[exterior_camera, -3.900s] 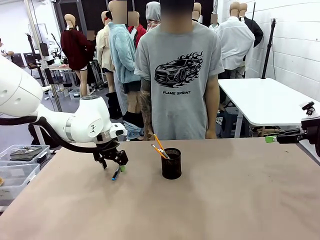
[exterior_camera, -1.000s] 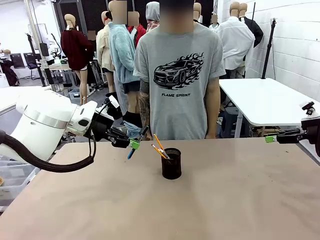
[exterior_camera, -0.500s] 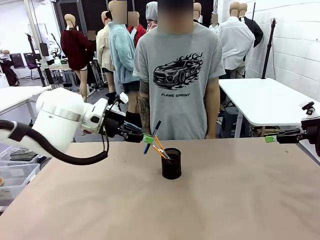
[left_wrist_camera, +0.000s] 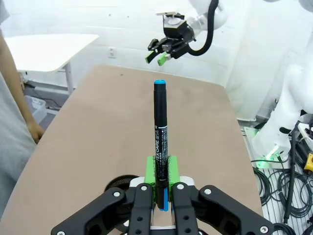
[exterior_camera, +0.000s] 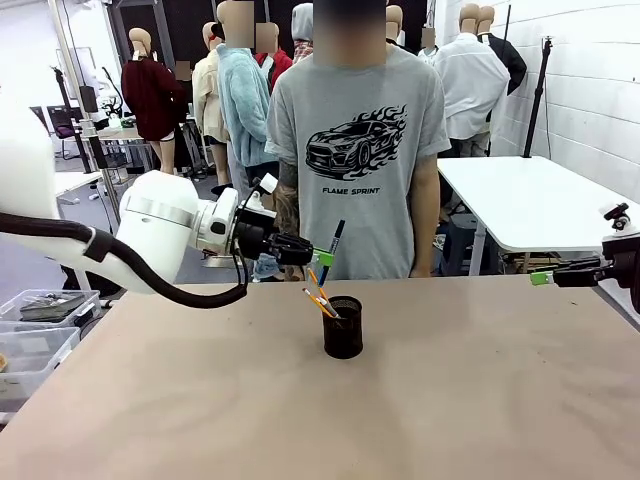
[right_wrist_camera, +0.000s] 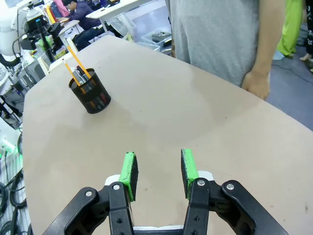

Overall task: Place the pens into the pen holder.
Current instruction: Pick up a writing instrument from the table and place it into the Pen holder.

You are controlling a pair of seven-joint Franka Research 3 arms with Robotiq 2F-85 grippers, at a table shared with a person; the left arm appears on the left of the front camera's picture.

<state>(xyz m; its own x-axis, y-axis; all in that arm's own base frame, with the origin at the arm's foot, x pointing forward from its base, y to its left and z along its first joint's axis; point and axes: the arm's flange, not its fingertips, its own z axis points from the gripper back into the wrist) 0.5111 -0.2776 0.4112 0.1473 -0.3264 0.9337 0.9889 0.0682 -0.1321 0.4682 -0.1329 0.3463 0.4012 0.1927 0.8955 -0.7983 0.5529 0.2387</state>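
The left gripper is clamped on the dark pen, held near its lower end between the green pads, with the blue-capped end pointing away from the wrist. In the front view the pen is carried in the air, tilted, above and slightly left of the pen holder, which stands on the table in front of the person. Two orange pencil-like sticks are seen leaning out of the holder toward the left; a grey one appears among them in the right wrist view, though it is too small to confirm. The right gripper rests at the table's right edge, jaws parted and nothing between them, well apart from the holder. The step in hand is judged to be the insertion of the last pen. For a clean result, the pen's lower tip should be brought over the open part of the rim, away from the leaning pencils, and the shaft turned nearer to upright before descent. Release is best withheld until the tip is inside the mesh wall; the light holder could be tipped by a sideways push.
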